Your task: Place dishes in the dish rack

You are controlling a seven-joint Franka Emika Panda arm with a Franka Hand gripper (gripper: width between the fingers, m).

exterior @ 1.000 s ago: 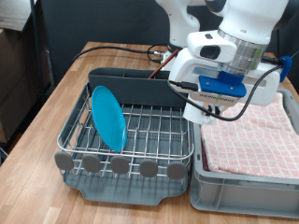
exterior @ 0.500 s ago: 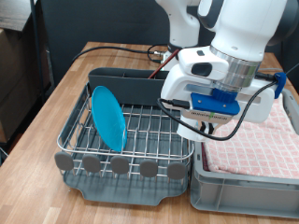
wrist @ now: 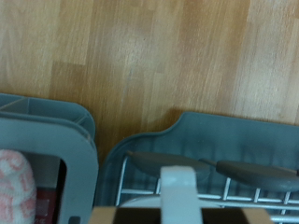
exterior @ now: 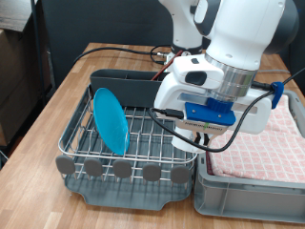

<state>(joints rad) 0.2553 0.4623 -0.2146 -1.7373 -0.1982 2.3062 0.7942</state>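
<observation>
Plate (exterior: 111, 119): round, light blue, standing on edge in the dish rack, leaning slightly; well apart from the gripper (exterior: 202, 136), on the exterior view's left of it.

Dish rack (exterior: 143, 134): silver wire grid on a dark grey tray, round grey discs along its near edge, tall dark caddy at its far edge; directly below and beside the gripper.

Mug: white, held in the gripper. Spoon: not identifiable in either view.

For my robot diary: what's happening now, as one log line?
plate: upright in dish rack | gripper: low over rack, near crate
</observation>
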